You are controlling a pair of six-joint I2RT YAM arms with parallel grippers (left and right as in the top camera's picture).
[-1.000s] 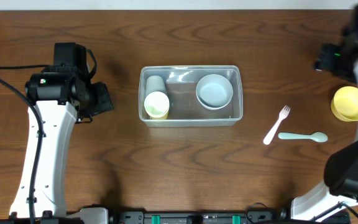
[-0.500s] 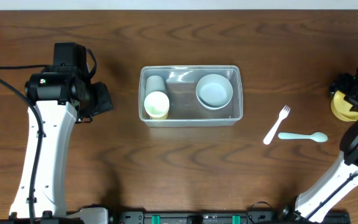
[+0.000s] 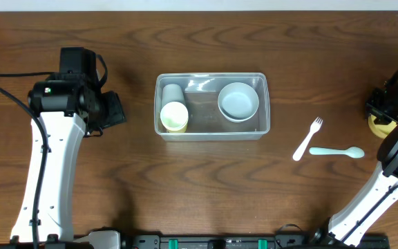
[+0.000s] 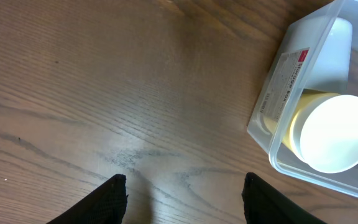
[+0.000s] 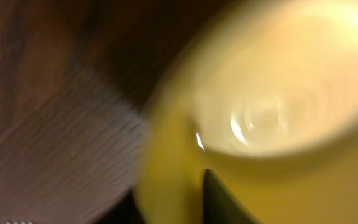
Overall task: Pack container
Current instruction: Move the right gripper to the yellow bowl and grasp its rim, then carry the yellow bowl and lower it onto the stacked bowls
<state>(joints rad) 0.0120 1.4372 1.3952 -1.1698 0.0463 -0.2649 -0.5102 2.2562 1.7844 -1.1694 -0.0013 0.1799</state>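
The clear container sits mid-table and holds a yellow cup, a white cup and a pale blue-white bowl. In the left wrist view the container lies to the right, the cups inside. My left gripper hovers open over bare wood, left of the container. At the far right edge, my right gripper is down on a yellow bowl. One finger is inside the bowl and one outside, closed on the bowl's wall.
A white fork and a pale green spoon lie on the wood between the container and the yellow bowl. The right arm's base rises along the right edge.
The right gripper has come down from the far right corner onto the yellow bowl and closed on its wall. The left arm has stayed still.
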